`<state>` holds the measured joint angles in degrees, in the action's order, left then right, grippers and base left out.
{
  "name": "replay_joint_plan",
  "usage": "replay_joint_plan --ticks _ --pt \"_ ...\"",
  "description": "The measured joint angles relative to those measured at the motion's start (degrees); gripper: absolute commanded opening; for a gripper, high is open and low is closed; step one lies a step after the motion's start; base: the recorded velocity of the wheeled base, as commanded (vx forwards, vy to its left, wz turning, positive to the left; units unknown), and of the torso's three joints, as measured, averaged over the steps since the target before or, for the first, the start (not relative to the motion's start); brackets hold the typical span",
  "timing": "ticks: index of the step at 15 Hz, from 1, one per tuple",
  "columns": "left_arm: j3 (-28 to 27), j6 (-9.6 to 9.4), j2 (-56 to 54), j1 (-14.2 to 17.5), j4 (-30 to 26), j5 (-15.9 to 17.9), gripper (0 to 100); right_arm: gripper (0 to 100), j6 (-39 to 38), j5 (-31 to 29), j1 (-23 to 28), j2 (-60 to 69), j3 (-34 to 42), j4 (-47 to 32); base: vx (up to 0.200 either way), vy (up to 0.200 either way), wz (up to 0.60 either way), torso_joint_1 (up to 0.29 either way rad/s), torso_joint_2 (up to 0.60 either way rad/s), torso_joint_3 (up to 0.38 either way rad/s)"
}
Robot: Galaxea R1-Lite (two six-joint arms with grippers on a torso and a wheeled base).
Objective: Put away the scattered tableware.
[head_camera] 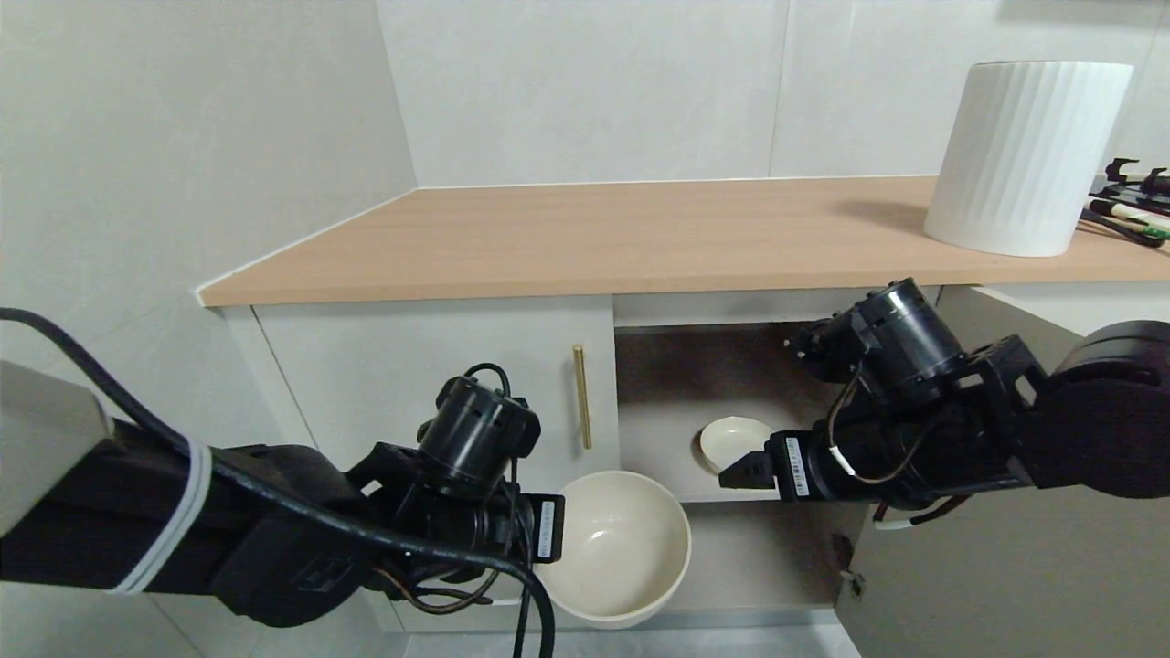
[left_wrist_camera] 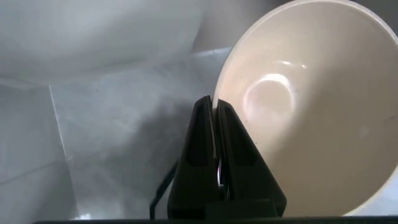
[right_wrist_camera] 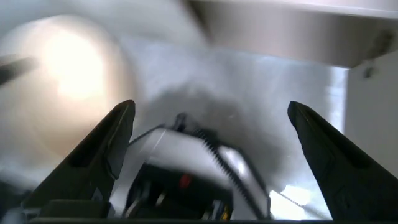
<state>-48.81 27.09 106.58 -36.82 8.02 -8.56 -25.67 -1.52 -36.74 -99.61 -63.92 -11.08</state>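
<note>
Closest in, the left gripper (left_wrist_camera: 214,106) has its black jaws pinched nearly together on the rim of a large cream round bowl (head_camera: 623,546), one finger inside the rim and one outside. That bowl hangs tilted in the air, its mouth facing up and toward the camera, low in front of the closed white cabinet door with the slim brass bar handle (head_camera: 581,396). Over on the other side, the right gripper (right_wrist_camera: 211,109) is spread wide and holding nothing, poised at the open cabinet compartment (head_camera: 672,366). Just beyond its fingertips, a small white shallow dish (head_camera: 731,440) sits on the shelf inside. Each gripper wears a white label, print too small to read. Up top, a white ribbed cylindrical container (head_camera: 1028,155) stands on the light wooden countertop (head_camera: 567,238), with dark-handled utensils (head_camera: 1129,201) lying beside it at the edge.
</note>
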Motion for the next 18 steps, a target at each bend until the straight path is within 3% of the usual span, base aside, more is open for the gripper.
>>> replay_joint_plan --ticks 8,17,18 --pt "0.9 0.37 1.3 -2.9 0.2 -0.4 0 100 -0.4 -1.7 -6.8 -2.6 1.3 -0.1 0.0 0.0 0.0 0.0 0.0 0.0" --pt "1.9 0.33 -2.6 -5.6 0.0 -1.7 0 100 -2.2 -2.4 -7.7 -8.9 0.7 2.5 0.0 0.0 0.0 0.0 0.0 0.0" --pt "1.9 0.33 -2.8 -5.7 0.0 -1.7 0 0 -2.2 -2.3 -7.7 -9.0 0.7 2.5 0.0 0.0 0.0 0.0 0.0 0.0"
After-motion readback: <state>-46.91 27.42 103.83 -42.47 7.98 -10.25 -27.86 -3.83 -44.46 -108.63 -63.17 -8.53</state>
